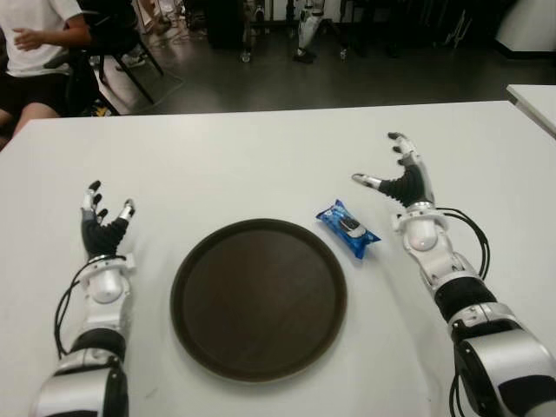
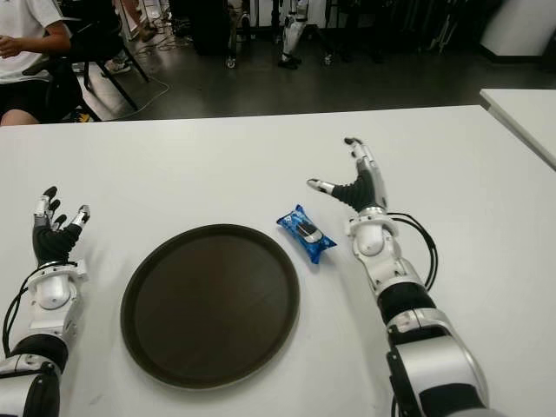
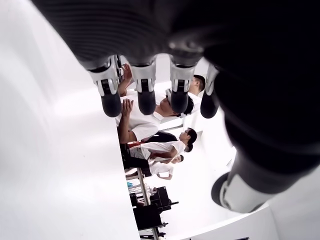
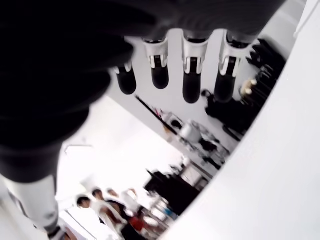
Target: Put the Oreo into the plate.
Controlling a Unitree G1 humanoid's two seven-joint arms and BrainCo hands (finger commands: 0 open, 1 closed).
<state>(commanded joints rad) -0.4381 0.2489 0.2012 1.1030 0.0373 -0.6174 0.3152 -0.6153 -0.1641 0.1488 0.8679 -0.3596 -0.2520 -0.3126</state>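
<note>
The right hand [image 1: 401, 178] shows above the table [image 1: 261, 165] with fingers spread wide and thumb extended toward the Oreo [image 1: 347, 228]; it holds nothing. The Oreo, a blue packet, lies flat on the table just beside this hand's wrist, on its thumb side and slightly nearer the robot than the fingertips. The plate [image 1: 208, 261] lies just left of the Oreo on that same side, close to the packet; whether they touch cannot be told. This layout suits a short carry: the spread fingers appear readied for a grasp, which is not yet begun. The left hand [image 1: 102, 221] shows on the far side of the plate, fingers relaxed and empty, apparently idle.
</note>
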